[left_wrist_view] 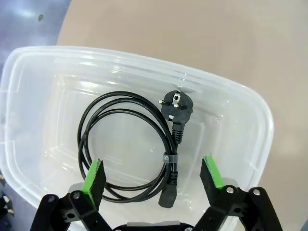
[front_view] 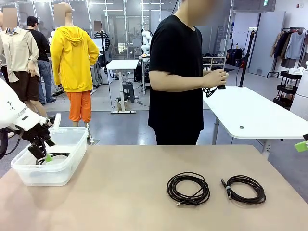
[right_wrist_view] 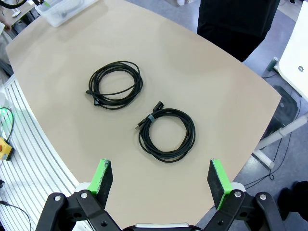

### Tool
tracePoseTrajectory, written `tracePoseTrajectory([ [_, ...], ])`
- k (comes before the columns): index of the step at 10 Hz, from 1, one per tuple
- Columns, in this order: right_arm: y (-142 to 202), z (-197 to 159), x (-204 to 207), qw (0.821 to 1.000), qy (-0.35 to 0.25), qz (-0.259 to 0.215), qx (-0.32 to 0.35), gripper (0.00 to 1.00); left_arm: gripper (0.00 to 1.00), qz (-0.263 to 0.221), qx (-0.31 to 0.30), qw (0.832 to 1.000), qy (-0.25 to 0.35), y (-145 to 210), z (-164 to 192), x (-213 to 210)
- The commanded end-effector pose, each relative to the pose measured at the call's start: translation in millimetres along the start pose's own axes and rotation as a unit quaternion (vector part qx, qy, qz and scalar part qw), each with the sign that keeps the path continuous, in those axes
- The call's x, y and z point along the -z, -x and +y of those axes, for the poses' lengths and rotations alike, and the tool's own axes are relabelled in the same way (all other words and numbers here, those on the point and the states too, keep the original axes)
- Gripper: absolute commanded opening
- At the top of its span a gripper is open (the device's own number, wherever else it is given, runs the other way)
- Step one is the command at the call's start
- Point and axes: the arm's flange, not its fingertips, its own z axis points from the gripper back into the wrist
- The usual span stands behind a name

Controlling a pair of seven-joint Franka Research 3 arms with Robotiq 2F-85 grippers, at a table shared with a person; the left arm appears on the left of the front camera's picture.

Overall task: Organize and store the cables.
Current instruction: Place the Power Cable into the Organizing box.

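Observation:
A coiled black power cable (left_wrist_view: 126,149) with a round plug lies on the floor of the clear plastic bin (left_wrist_view: 240,103). My left gripper (left_wrist_view: 153,175) hangs open just above it, its fingers apart from the cord. In the front view that gripper (front_view: 42,155) dips into the bin (front_view: 72,163) at the table's left. Two more coiled cables (front_view: 187,188) (front_view: 245,189) rest side by side on the table's right half. My right gripper (right_wrist_view: 161,178) hovers open high to the right of these two coils (right_wrist_view: 115,84) (right_wrist_view: 167,134). The person's hand holds another black cable (front_view: 211,89).
The person (front_view: 175,72) stands at the table's far edge, turned toward a white table (front_view: 255,115) behind. A green pad of my right gripper (front_view: 301,146) peeks in at the right edge. Bare tan tabletop (front_view: 125,192) lies between the bin and the coils.

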Motion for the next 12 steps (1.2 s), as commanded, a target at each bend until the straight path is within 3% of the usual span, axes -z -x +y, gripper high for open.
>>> tracePoseTrajectory([
  [1,1,-1,0,1.0,-0.005,-0.007,-0.007,1.0,1.0,-0.006,0.004,1.0,0.001,2,1,2],
  [11,1,-1,0,1.0,-0.005,-0.007,-0.007,1.0,1.0,0.0,0.001,1.0,0.001,-1,0,1],
  [12,1,-1,0,1.0,-0.005,-0.007,-0.007,1.0,1.0,-0.011,-0.039,0.999,-0.009,-7,0,-15],
])
